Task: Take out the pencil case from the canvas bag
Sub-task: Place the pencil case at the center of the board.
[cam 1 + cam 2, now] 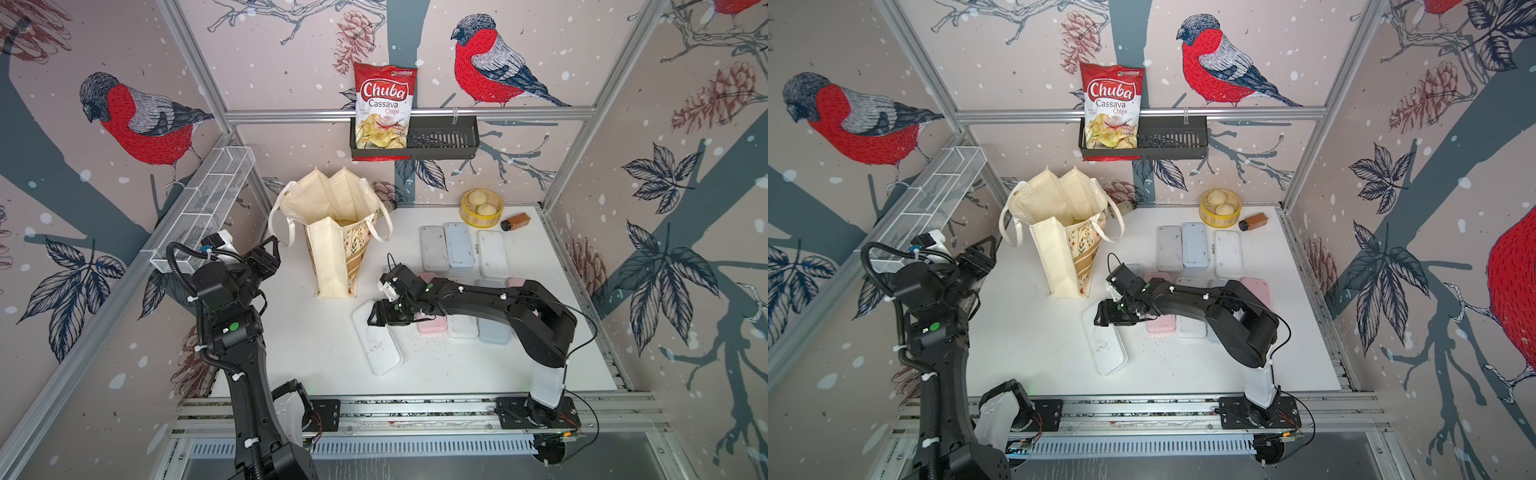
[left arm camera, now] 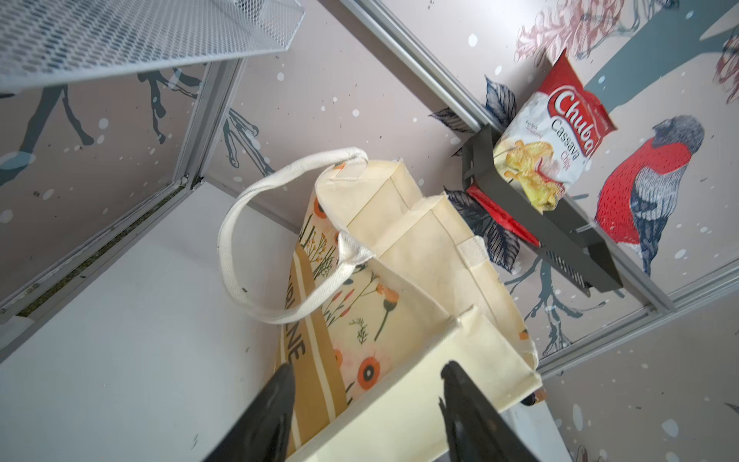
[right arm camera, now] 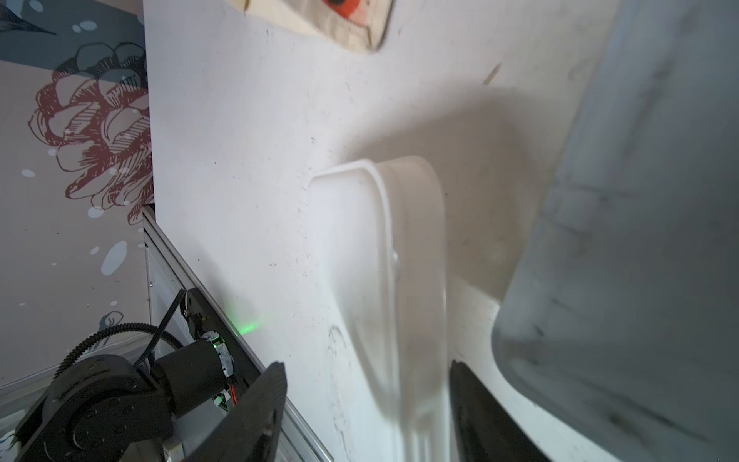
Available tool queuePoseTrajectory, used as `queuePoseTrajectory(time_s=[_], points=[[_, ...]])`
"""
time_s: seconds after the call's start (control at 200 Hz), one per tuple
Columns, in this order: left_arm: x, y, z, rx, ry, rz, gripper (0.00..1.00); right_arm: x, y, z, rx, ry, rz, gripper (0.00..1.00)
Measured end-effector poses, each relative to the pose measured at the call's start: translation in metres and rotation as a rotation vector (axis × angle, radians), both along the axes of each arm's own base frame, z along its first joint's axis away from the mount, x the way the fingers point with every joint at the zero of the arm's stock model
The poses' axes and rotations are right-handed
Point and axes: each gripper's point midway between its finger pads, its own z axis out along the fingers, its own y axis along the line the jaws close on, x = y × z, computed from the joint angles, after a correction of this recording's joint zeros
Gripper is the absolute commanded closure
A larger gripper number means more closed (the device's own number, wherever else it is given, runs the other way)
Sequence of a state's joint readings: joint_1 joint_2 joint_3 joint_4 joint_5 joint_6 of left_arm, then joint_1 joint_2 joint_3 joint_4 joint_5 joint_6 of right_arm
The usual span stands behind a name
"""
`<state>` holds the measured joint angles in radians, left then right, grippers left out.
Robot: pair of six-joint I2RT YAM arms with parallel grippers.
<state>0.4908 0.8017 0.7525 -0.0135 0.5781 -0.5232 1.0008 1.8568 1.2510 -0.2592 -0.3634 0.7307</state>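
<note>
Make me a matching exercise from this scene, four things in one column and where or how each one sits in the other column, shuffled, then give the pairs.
1. chips bag
2. canvas bag
3. brown bottle
4. buns

A. lying on its side on the table
B. in the black wall basket
C. standing open
D. in the round yellow steamer

Pairs: 1-B, 2-C, 3-A, 4-D.

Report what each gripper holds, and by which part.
Nothing is held. The right gripper stands with jaws open astride one end of the white pencil case; the left gripper, open, is beside the canvas bag.
</note>
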Motion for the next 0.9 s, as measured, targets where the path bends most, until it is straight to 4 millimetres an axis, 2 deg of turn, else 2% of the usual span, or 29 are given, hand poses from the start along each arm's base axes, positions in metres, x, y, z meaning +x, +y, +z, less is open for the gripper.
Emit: queuePoseTrajectory(time_s=[0.155,0.235,0.305,0.37,0.405,0.47,0.5,0.565,0.605,0.685,0.755,0.82,0.9], points=[[-0.004,0.004,-0.029,0.061,0.048,0.053,0.39,0.009,-0.017,0.026,0.0,-0.058,-0.045,0.32],[-0.002,0.0,-0.045,0.093,0.074,0.065,0.38,0.023,-0.037,0.042,0.006,-0.104,-0.094,0.32],[0.001,-0.008,-0.06,0.122,0.091,0.066,0.38,0.043,-0.063,0.059,0.023,-0.142,-0.171,0.33],[0.004,-0.019,-0.077,0.156,0.099,0.057,0.38,0.073,-0.104,0.077,0.039,-0.199,-0.293,0.33],[0.005,-0.025,-0.087,0.176,0.103,0.058,0.38,0.093,-0.132,0.087,0.044,-0.244,-0.38,0.33],[0.005,-0.036,-0.105,0.222,0.099,0.053,0.38,0.127,-0.195,0.106,0.044,-0.358,-0.561,0.29],[0.005,-0.041,-0.114,0.251,0.095,0.055,0.37,0.14,-0.231,0.116,0.03,-0.437,-0.656,0.27],[0.003,-0.046,-0.133,0.31,0.081,0.067,0.37,0.155,-0.294,0.131,0.005,-0.575,-0.808,0.18],[0.001,-0.045,-0.144,0.34,0.074,0.082,0.37,0.16,-0.336,0.136,-0.027,-0.668,-0.909,0.17],[-0.007,-0.034,-0.17,0.387,0.064,0.146,0.37,0.161,-0.413,0.126,-0.122,-0.791,-1.079,0.16],[-0.013,-0.027,-0.191,0.423,0.073,0.185,0.37,0.155,-0.46,0.105,-0.215,-0.824,-1.178,0.15],[-0.011,-0.024,-0.194,0.446,0.064,0.203,0.36,0.15,-0.487,0.087,-0.282,-0.827,-1.227,0.15],[-0.004,-0.021,-0.196,0.449,0.052,0.222,0.36,0.146,-0.506,0.065,-0.338,-0.848,-1.253,0.15]])
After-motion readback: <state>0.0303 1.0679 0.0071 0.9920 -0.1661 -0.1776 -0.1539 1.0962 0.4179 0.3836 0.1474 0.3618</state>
